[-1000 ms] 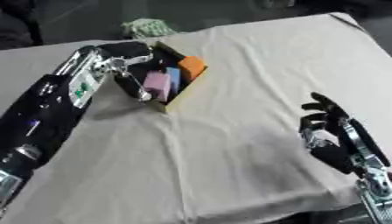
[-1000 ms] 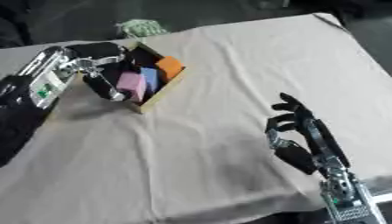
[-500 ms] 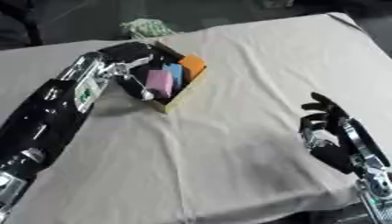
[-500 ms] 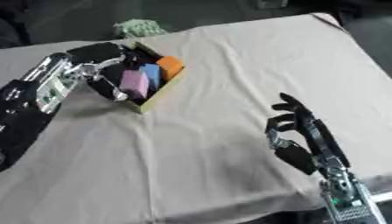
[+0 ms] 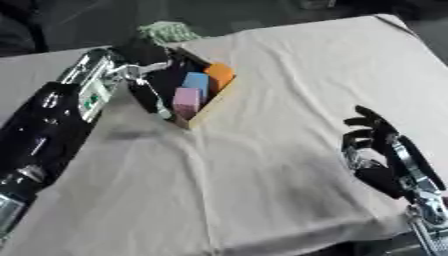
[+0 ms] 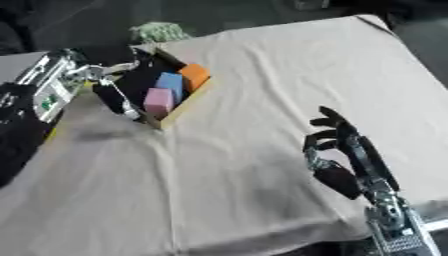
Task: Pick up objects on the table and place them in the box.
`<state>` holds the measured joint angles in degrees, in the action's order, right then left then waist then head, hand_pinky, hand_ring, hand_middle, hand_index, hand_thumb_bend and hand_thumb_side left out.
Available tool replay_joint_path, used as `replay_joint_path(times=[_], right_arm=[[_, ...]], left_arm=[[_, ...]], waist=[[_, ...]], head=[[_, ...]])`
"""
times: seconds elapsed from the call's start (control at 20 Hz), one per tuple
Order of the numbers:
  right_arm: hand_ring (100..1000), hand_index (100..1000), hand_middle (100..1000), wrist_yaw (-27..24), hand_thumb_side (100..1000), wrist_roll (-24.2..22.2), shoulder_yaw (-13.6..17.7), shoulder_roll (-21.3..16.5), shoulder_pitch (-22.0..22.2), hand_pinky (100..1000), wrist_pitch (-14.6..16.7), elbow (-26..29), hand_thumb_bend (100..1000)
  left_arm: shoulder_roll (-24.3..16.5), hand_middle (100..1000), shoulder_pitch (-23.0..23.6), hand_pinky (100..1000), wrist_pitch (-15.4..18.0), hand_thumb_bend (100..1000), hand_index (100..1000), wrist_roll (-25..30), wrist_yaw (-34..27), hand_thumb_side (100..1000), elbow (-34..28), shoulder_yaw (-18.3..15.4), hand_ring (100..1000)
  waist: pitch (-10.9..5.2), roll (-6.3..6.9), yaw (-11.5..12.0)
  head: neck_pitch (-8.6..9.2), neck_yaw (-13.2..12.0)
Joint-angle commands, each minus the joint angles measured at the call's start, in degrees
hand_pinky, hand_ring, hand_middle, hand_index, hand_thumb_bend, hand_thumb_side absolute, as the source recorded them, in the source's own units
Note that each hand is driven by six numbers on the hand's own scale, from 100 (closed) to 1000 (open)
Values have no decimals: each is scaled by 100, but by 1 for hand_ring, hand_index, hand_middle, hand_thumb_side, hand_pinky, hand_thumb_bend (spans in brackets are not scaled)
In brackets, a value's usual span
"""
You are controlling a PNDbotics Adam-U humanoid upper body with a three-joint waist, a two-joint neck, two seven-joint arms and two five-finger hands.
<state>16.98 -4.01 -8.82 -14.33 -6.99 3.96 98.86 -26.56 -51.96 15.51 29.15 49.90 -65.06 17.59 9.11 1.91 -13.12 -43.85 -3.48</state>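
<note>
Left eye view: left hand [image 5: 144,75] (fingers open) over box [image 5: 210,105].

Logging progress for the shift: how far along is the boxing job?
Pink block, blue block and orange block already sit in the box. The left hand is at the box; the right hand rests open. A green bundle lies beyond the box.

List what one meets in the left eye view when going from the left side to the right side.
Robot's left hand → pink block → blue block → orange block in the shallow cardboard box → bare beige cloth-covered table → robot's right hand, open, fingers up.
</note>
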Motion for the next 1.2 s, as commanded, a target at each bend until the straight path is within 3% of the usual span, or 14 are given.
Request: replay_joint_path(times=[0.05, 0.35, 0.4, 0.45, 0.7, 1.2], right_arm=[[732, 986, 791, 1, 391, 26, 64, -53, -23, 658, -7, 38, 100], [731, 986, 791, 42, 389, 63, 104, -99, 25, 658, -13, 28, 100], [731, 986, 791, 48, 388, 69, 111, -106, 32, 658, -14, 26, 100], [732, 986, 791, 56, 386, 74, 116, -115, 36, 658, -17, 24, 100], [732, 986, 791, 73, 383, 79, 123, -140, 54, 658, -21, 15, 100], [731, 986, 791, 62, 376, 89, 127, -180, 89, 658, -52, -8, 100]], left_arm=[[-448, 773, -143, 782, -209, 630, 893, 64, -381, 360, -391, -191, 748], [-1079, 751, 210, 773, -594, 573, 880, 693, -804, 300, -451, -472, 723], [-1155, 751, 299, 771, -643, 583, 881, 777, -828, 212, -432, -507, 720], [-1225, 751, 399, 771, -694, 560, 881, 871, -840, 287, -393, -538, 719], [-1407, 749, 794, 767, -869, 539, 879, 1118, -866, 258, -196, -678, 714], [-1373, 752, 1183, 757, -1011, 520, 880, 963, -854, 236, 240, -787, 711]], waist=[[-112, 0, 31], [-175, 55, 169], [-184, 58, 195], [-194, 58, 225], [-222, 42, 382], [-231, -26, 494]], head=[[-26, 40], [-26, 105], [-26, 114], [-26, 123], [-26, 149], [-26, 155]])
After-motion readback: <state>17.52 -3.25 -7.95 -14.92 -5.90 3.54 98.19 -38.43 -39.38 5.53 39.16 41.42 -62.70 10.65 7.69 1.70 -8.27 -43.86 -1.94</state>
